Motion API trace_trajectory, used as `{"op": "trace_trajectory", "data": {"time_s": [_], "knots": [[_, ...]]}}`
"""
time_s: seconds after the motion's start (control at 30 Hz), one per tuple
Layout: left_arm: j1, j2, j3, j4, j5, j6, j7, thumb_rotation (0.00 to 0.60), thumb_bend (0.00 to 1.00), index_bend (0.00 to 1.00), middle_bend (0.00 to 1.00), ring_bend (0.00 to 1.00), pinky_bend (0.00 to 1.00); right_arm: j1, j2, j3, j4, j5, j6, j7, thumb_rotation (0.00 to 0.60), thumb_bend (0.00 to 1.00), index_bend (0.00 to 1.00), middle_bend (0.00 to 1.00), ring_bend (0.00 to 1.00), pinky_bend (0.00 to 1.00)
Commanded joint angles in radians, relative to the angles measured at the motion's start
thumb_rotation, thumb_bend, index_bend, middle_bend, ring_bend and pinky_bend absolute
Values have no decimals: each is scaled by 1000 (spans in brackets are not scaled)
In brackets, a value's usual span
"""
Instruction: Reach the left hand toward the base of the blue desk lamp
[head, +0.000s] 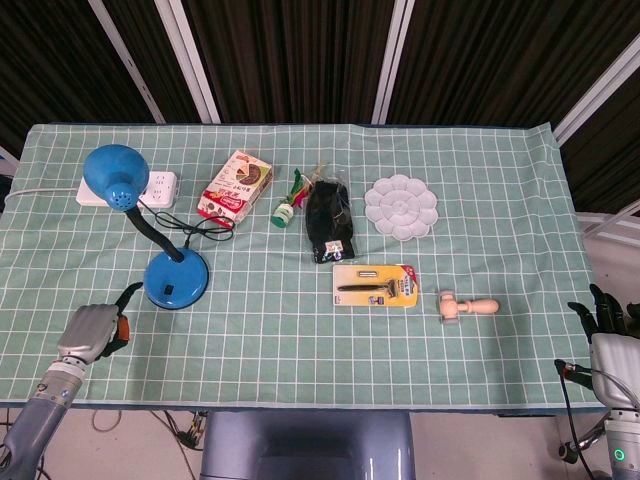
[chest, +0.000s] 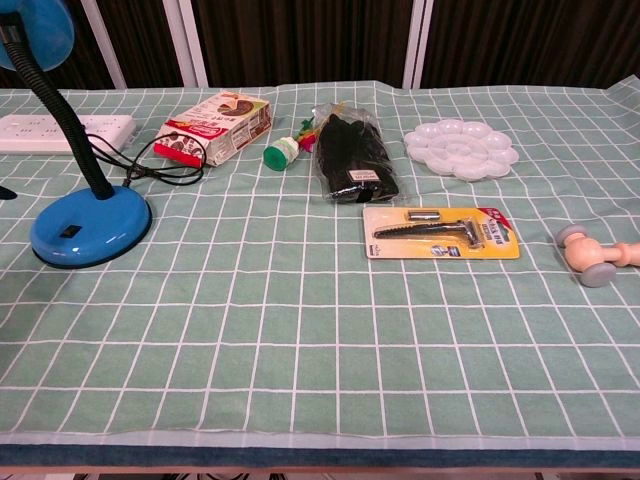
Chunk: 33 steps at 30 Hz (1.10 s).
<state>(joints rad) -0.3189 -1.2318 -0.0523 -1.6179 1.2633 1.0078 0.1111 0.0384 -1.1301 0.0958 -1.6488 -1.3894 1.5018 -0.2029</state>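
The blue desk lamp stands at the table's left; its round base (head: 177, 278) (chest: 90, 227) sits on the green checked cloth, and its black gooseneck rises to the blue shade (head: 112, 177). My left hand (head: 95, 330) hovers over the cloth near the front edge, a short way front-left of the base and not touching it. It holds nothing, and one dark fingertip points toward the base. My right hand (head: 608, 345) stays off the table's front right corner, fingers apart and empty. The chest view shows at most a dark tip at its left edge.
A white power strip (head: 150, 187) lies behind the lamp, the lamp's black cord looping toward a snack box (head: 236, 185). Further right lie a green-capped item (head: 285, 212), a black bag (head: 330, 222), a white palette (head: 400, 206), a razor pack (head: 376, 285) and a wooden roller (head: 465, 306).
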Motion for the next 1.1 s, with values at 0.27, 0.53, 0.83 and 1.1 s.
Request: {"op": "trace_trajectory", "data": {"time_s": [0.27,0.53,0.83,1.1], "knots": [[-28,-39,9,43,-9,-37,-7,600,912,72,803,844,967,-1,0,2,-2,6,0,-5,600,154,229,52,68,1000],[-39,-56,12,58,-18,-44,3,600,911,96,803,844,967,-1,0,2,-2,6,0,-8,600,153,229,52,68,1000],[-49,-73,14,63,-19,-42,10,600,911,99,802,844,967,-2,-1,3,-3,9,1,-11,600,153,229,52,68,1000],[-56,-87,18,68,-27,-44,20,600,911,99,802,844,963,-2,-1,4,-4,13,0,-13,600,153,229,52,68,1000]]}}
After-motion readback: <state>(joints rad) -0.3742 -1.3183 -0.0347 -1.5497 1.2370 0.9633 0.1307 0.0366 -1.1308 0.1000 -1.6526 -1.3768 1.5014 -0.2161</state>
